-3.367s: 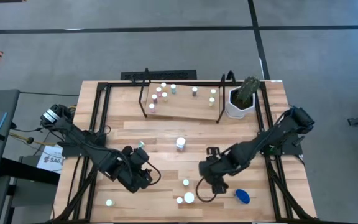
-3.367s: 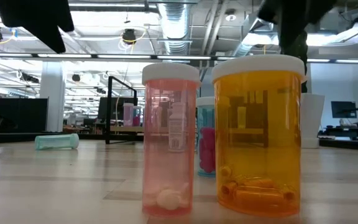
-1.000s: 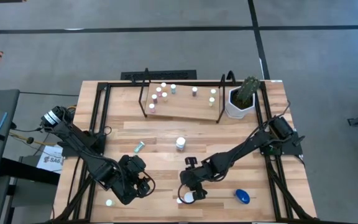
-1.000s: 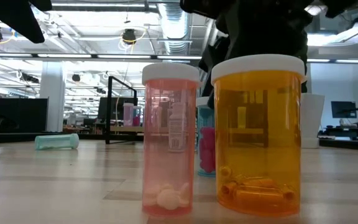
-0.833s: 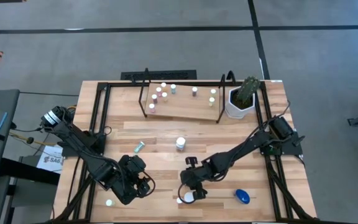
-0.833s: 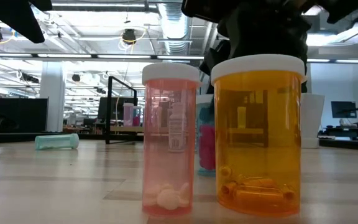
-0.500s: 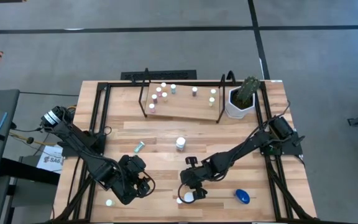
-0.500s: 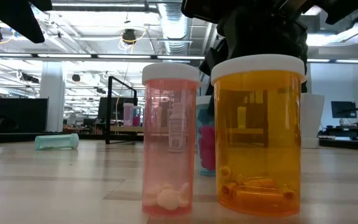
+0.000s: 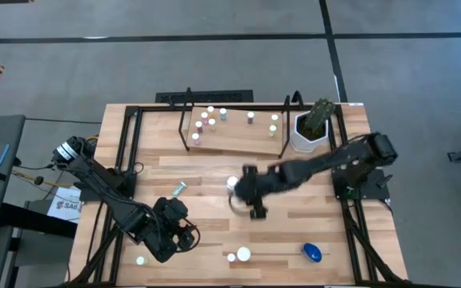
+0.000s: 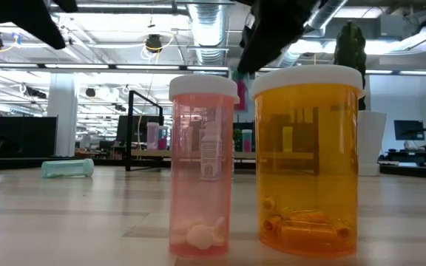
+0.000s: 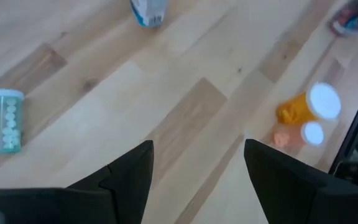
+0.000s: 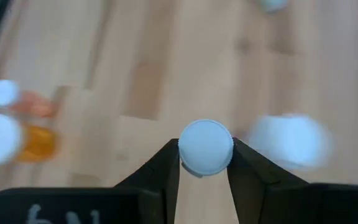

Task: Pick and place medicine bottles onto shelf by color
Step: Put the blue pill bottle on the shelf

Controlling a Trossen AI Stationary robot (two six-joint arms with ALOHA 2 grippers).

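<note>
My right gripper (image 9: 242,190) hangs over the table's middle, shut on a small teal bottle with a white cap (image 12: 205,148). It is just beside a standing white-capped bottle (image 9: 232,182). In the low view a bit of the teal bottle (image 10: 236,74) shows under the dark fingers. My left gripper (image 9: 174,234) is open and empty above the front left of the table; its wrist view (image 11: 197,168) shows bare wood between the fingers. A pink bottle (image 10: 202,170) and an orange bottle (image 10: 308,162) stand near the front edge. The shelf (image 9: 238,142) at the back carries several bottles. My right gripper pinches the teal bottle between its two fingers (image 12: 166,165) at the white cap's two sides (image 12: 186,155). The fingers come from above, pointing down. The bottle is upright below them, cap up, lifted clear of the table; its body is hidden under the cap.
A teal bottle (image 9: 178,189) lies on its side left of centre. A pale green one (image 9: 141,260) stands at the front left. A blue bottle (image 9: 312,253) lies at the front right. A white pot with a plant (image 9: 310,128) stands right of the shelf.
My right gripper has risen from beside the pink and orange bottles at the front and gone toward the far edge to the table's middle. It has shut on the teal bottle, which is lifted clear and gone from its place behind those two.
</note>
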